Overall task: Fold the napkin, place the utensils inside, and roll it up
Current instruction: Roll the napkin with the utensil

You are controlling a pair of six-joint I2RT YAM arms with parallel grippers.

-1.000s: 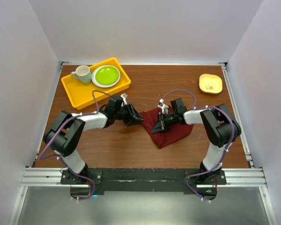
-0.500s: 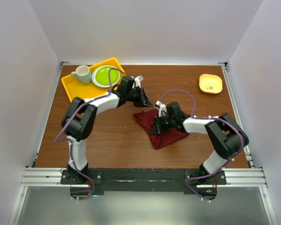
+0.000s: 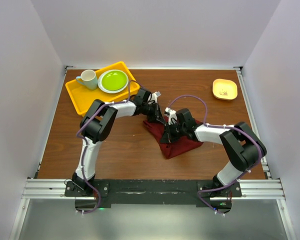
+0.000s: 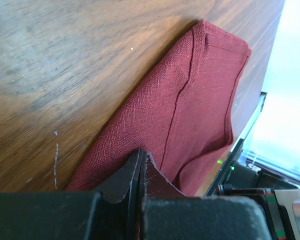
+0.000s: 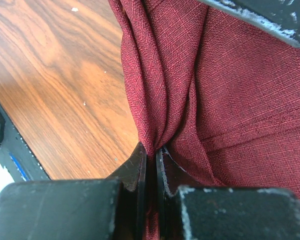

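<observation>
The napkin [image 3: 182, 142] lies part-bunched on the desk [image 3: 115, 145], under and between both claws. The right claw [image 5: 151, 150] is clamped on a gathered ridge of cloth. The left claw [image 4: 141, 155], just beyond it, is pinched fully closed on the napkin's edge. For a clean fold, I judge both should lift together, carry the edge across level, and lay it flat without twist. Counted: one napkin, two claws, and one tray [image 3: 80, 97] past the left claw holding two plates [image 3: 113, 80] and one mug [image 3: 88, 79]. One dish [image 3: 225, 89] sits well past the right claw. No fork shows.
</observation>
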